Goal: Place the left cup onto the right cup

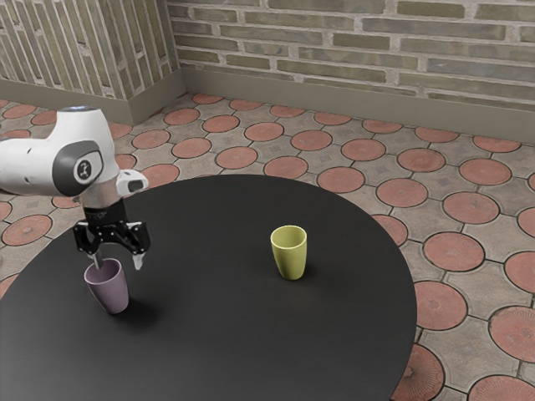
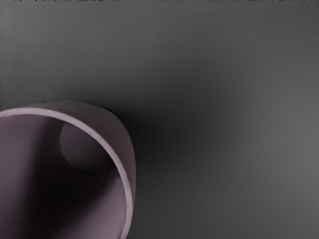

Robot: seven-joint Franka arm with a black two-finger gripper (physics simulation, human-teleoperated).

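A round black table (image 1: 251, 334) stands on a floor of reddish tiles (image 1: 435, 159), with a brick wall (image 1: 351, 42) behind it. The white arm (image 1: 75, 163) reaches in from the exterior view's left and points its black gripper (image 1: 116, 263) straight down over the purple cup (image 1: 108, 286). This cup stands upright on the table near the edge at the exterior view's left. The jaws are spread wide. One finger hangs at the cup's rim on the arm's side, and I cannot tell whether it dips inside or sits behind it. The other finger hangs just outside the rim on the far side, so nothing is pinched. The yellow-green cup (image 1: 288, 252) stands upright near the table's middle, well apart from the purple one, toward the exterior view's right. From the hand's camera the purple cup (image 2: 119, 149) sits close beneath, its mouth open and its round bottom visible, with the dark table (image 2: 224, 99) around it.
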